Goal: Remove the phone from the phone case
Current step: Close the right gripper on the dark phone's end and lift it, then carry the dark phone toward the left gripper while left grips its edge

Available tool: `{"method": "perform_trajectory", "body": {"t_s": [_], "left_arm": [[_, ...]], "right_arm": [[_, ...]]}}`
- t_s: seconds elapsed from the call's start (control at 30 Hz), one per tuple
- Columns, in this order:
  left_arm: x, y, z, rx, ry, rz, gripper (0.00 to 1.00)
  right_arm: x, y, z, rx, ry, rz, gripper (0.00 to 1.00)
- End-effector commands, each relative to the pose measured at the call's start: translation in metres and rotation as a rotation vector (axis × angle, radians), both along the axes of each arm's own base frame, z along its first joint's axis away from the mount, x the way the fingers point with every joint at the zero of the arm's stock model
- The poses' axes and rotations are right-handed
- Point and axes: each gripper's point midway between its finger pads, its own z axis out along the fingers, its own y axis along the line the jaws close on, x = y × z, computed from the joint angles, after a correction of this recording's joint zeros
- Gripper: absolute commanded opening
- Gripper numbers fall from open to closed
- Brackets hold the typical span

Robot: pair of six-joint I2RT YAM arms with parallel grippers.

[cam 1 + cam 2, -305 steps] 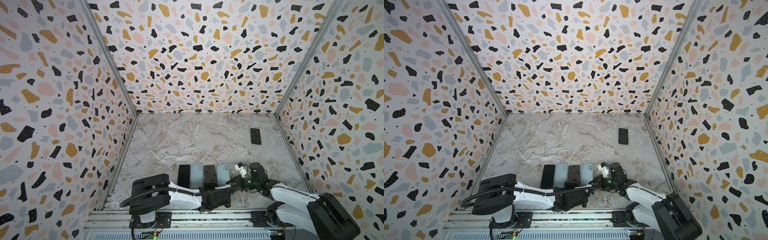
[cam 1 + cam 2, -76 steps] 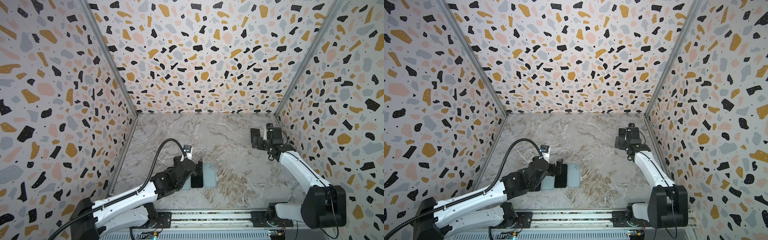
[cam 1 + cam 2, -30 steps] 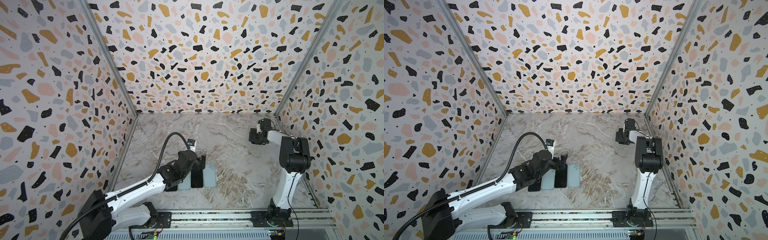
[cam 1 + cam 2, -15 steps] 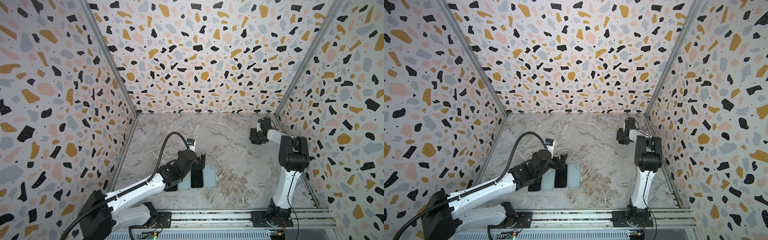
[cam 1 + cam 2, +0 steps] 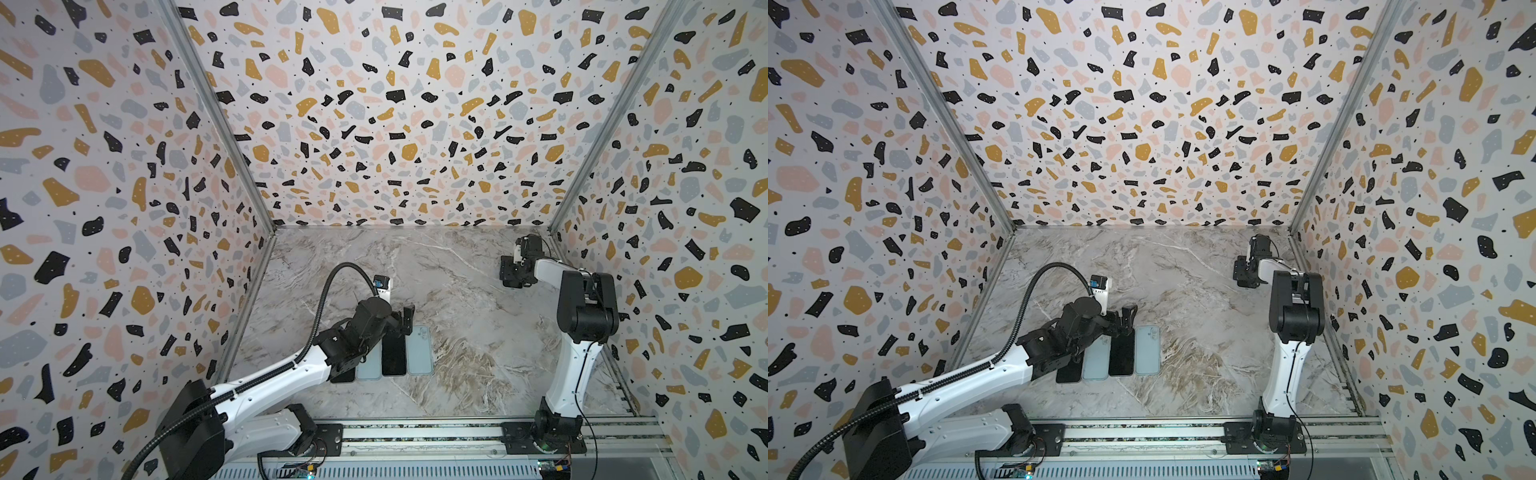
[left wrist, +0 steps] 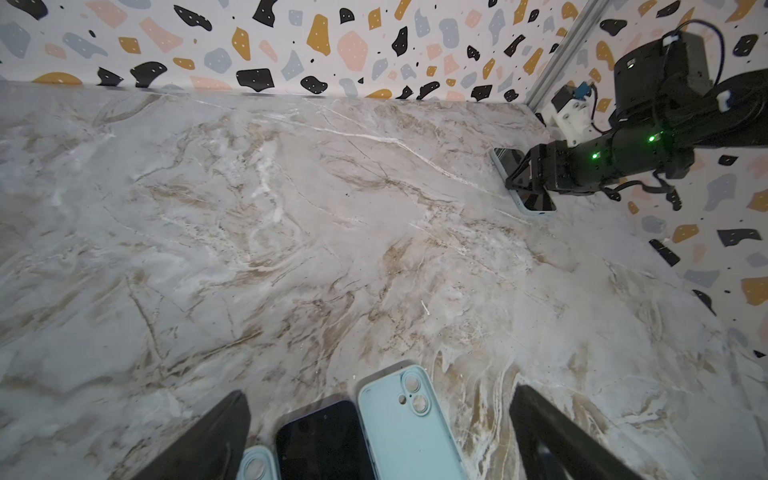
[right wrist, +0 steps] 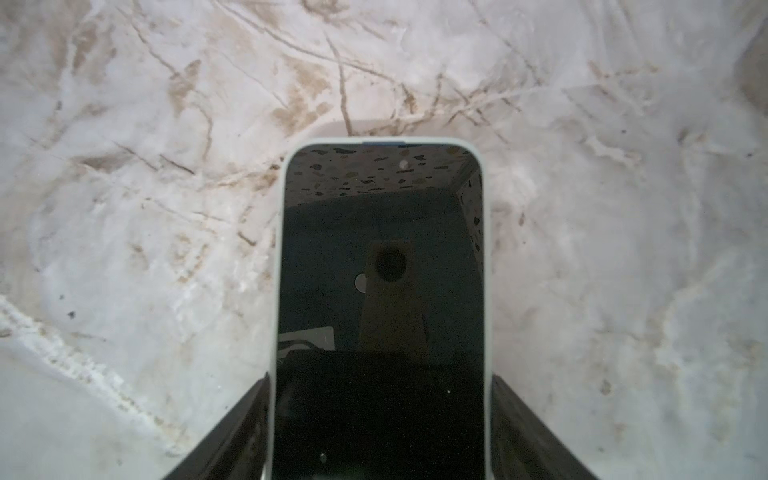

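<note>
In both top views the right hand [image 5: 513, 274] [image 5: 1246, 275] sits low at the far right corner of the worktop [image 5: 457, 299]. Left wrist view: the left hand [image 6: 380, 395] has its fingers wide apart. Right wrist view: the dark-screened phone [image 7: 382, 270] lies flat there in its pale blue phone case [image 7: 277, 270], the right hand clamped on the case's sides

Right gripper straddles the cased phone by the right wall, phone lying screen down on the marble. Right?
One thing is off: the cased phone lies screen up, not screen down. The right wrist view shows its dark glass facing the camera and mirroring the patterned walls, with the pale case rim around it and the right gripper astride it. The rest stands.
</note>
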Motion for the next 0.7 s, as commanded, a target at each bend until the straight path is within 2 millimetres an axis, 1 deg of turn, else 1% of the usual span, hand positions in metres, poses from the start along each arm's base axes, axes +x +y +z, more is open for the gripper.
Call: {"method": "perform_trajectory", "body": {"t_s": [0.0,0.13,0.27,0.33,0.47,0.53,0.67], "left_arm": [[0.01,-0.023,0.032,-0.17,-0.022,-0.037,1.0],[0.018,-0.034,0.034,-0.263,0.005,-0.049,1.0],[0.028,-0.045,0.035,-0.337,0.026,-0.043,1.0],[0.035,-0.05,0.032,-0.375,0.054,-0.039,1.0],[0.044,-0.064,0.028,-0.459,0.099,-0.061,1.0],[0.049,-0.072,0.023,-0.481,0.134,-0.075,1.0],[0.056,-0.09,0.016,-0.561,0.206,-0.112,1.0]], "right_arm": [[-0.018,0.003,0.009,0.028,0.011,-0.001,0.4],[-0.025,0.01,0.021,0.054,-0.025,0.018,0.33],[-0.033,0.02,0.029,0.07,-0.053,0.043,0.3],[-0.037,0.026,0.034,0.084,-0.066,0.064,0.29],[-0.047,0.043,0.043,0.096,-0.082,0.116,0.27],[-0.053,0.051,0.046,0.098,-0.088,0.135,0.27],[-0.063,0.076,0.058,0.122,-0.112,0.205,0.27]]}}
